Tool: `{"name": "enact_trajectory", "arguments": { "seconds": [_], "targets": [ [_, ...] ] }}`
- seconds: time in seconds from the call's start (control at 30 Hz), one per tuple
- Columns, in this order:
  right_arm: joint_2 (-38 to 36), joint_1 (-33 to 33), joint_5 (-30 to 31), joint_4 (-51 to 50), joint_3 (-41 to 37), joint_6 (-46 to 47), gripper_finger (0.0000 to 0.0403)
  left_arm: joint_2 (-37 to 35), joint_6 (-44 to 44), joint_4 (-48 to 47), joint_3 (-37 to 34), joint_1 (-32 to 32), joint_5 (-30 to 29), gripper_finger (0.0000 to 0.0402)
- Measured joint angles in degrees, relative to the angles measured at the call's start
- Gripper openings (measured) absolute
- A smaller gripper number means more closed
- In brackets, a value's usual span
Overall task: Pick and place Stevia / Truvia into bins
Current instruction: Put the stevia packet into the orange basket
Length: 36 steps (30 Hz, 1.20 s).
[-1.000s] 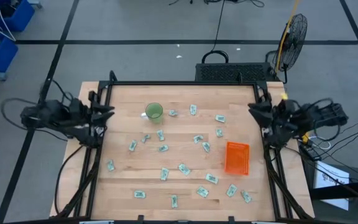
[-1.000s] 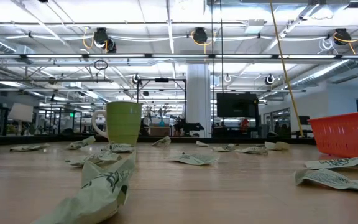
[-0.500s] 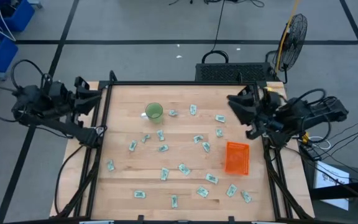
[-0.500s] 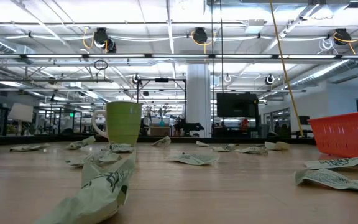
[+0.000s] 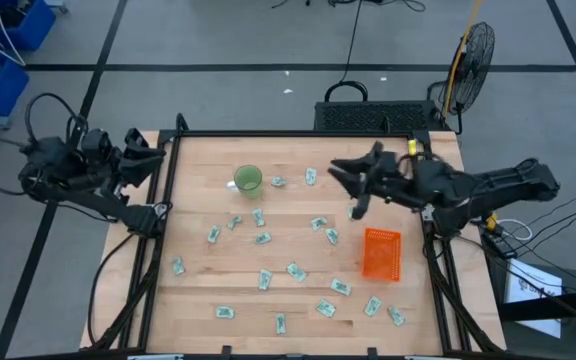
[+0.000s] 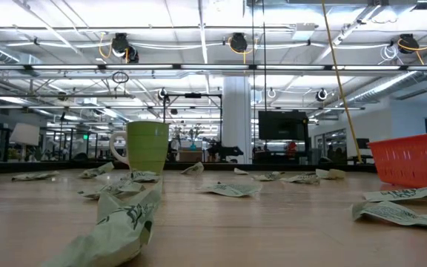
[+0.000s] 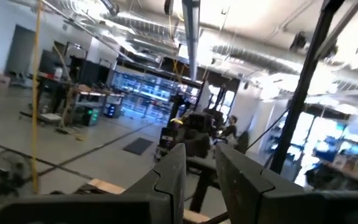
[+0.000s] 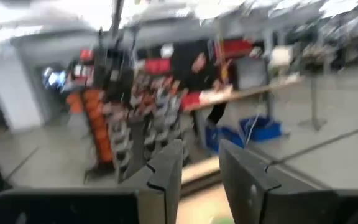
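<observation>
Right hand (image 5: pixel 346 172) slightly open, empty, above packets (image 5: pixel 318 223): light, thin, floppy, probably best pinched mid-body; basket (image 5: pixel 381 253) in front of it.

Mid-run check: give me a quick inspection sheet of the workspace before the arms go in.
Surface: wooden table, flat.
Job's things: Stevia packets scattered loose; orange bin at the right, no packets seen inside.
Clutter: green cup, upright.
Grippers: right gripper open over the table, holding nothing; left gripper open, at the table's left edge.
Cables: bundles trail behind both arm bases, off the table.
Surroundings: fan on the floor beyond.
</observation>
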Motion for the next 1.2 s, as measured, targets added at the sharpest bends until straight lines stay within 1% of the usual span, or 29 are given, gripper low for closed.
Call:
{"name": "enact_trajectory", "arguments": {
  "seconds": [0.03,0.1,0.17,0.27,0.33,0.43,0.53,0.67,0.8,0.97,1.1,1.2],
  "targets": [
    [0.8,-1.1,-2.3,-2.0,1.4,0.4,0.0100,0.5,1.0,-1.1,1.1,0.0,-0.3,0.0093],
    [2.3,-3.3,-6.0,-9.1,5.7,0.9,0.0100,2.2,2.9,-4.5,4.1,0.0,-3.2,0.0093],
    [4.4,-5.8,-9.0,-19.4,11.6,2.8,0.0100,4.7,3.4,-10.2,8.0,0.0,-6.4,0.0093],
    [9.3,-9.0,-14.2,-37.8,20.3,6.4,0.0100,9.0,1.7,-19.8,14.7,0.0,-11.6,0.0093],
    [12.5,-10.4,-16.1,-48.5,24.4,7.8,0.0100,11.8,0.7,-25.7,18.5,0.0,-13.1,0.0093],
    [16.2,-12.3,-17.6,-58.4,25.8,9.8,0.0100,15.1,-1.4,-31.9,21.5,0.0,-13.5,0.0092],
    [20.3,-13.1,-21.2,-64.3,23.3,11.2,0.0100,17.1,-1.4,-32.9,21.7,0.0,-13.4,0.0092],
    [24.9,-12.7,-22.4,-68.2,17.7,10.8,0.0100,19.3,0.4,-30.3,21.7,0.0,-13.4,0.0093],
    [27.1,-13.1,-22.2,-67.5,12.0,11.8,0.0100,19.7,2.8,-28.1,21.7,0.0,-13.3,0.0093],
    [27.5,-14.4,-22.6,-63.7,5.5,12.9,0.0100,19.7,3.0,-27.5,21.7,0.0,-13.5,0.0093],
    [27.7,-15.2,-26.7,-59.5,0.4,14.6,0.0100,19.7,3.0,-27.5,21.7,0.0,-13.5,0.0093],
    [27.6,-15.1,-26.8,-57.5,-2.2,15.3,0.0101,19.7,3.0,-27.5,21.7,0.0,-13.5,0.0093]
  ]
}}
